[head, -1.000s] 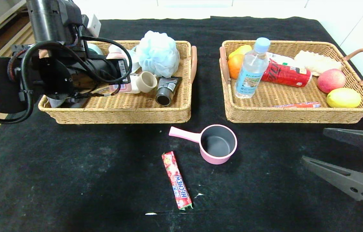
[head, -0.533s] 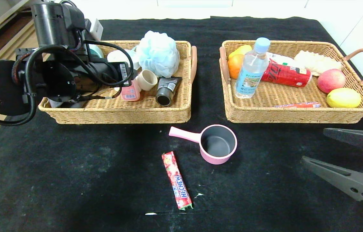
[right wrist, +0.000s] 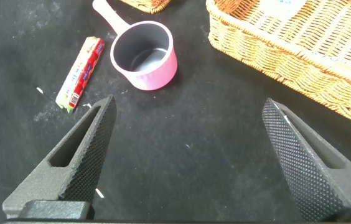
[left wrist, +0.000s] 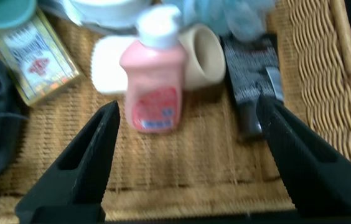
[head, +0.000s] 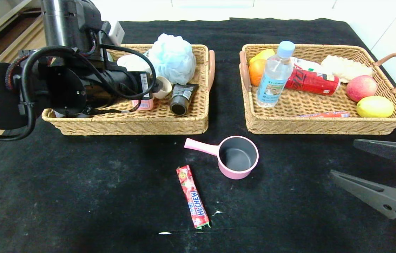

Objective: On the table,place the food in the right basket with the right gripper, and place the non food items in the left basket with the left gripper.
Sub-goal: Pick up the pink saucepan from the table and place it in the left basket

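Note:
My left gripper (left wrist: 188, 102) is open and empty above the left basket (head: 131, 125); in the head view my left arm (head: 78, 84) hides its fingers. The pink squeeze bottle (left wrist: 154, 87) lies in that basket beside the beige cup (left wrist: 203, 56), apart from both fingers. The pink saucepan (head: 238, 157) and the red Hi-Chew stick (head: 192, 196) lie on the black table in front of the baskets. The clear bottle (head: 273, 77) and the orange sausage stick (head: 324, 115) are in the right basket (head: 317, 127). My right gripper (head: 342, 158) is open and empty, low at the front right.
The left basket also holds a blue bath puff (head: 171, 58), a black tube (head: 181, 99), a white soap (left wrist: 107, 65) and a tin (left wrist: 32, 56). The right basket holds a red can (head: 312, 81), an apple (head: 361, 88), a lemon (head: 375, 106) and an orange (head: 256, 72).
My left arm has swung to the right over the left basket. The pink squeeze bottle now lies free on the basket floor. My right arm has not moved.

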You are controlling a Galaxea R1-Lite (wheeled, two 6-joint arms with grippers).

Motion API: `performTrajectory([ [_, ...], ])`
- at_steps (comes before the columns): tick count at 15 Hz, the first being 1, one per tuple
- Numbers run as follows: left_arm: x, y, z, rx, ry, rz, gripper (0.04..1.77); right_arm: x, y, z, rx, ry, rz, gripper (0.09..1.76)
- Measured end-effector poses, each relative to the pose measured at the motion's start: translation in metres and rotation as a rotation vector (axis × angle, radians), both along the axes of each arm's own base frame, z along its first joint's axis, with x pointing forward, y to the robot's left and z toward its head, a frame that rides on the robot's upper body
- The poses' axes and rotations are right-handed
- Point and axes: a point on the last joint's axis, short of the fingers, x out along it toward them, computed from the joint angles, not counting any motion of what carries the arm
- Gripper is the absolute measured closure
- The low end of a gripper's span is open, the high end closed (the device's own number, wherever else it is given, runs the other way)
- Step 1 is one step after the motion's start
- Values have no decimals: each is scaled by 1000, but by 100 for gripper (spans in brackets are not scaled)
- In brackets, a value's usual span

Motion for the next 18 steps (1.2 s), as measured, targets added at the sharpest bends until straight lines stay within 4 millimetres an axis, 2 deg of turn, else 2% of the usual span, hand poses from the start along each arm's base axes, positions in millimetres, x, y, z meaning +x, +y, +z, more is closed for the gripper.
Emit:
performTrajectory([
  [6,-46,-48,1,10,120,-176,15,0,0,1,1,-3,0,14],
  [9,-64,-64,4,-11,166,-237,13,0,0,1,1,-3,0,14],
  [14,-79,-96,-2,-74,228,-303,12,0,0,1,1,-3,0,14],
  [18,-89,-112,-16,-61,338,-312,11,0,0,1,2,-4,0,14],
])
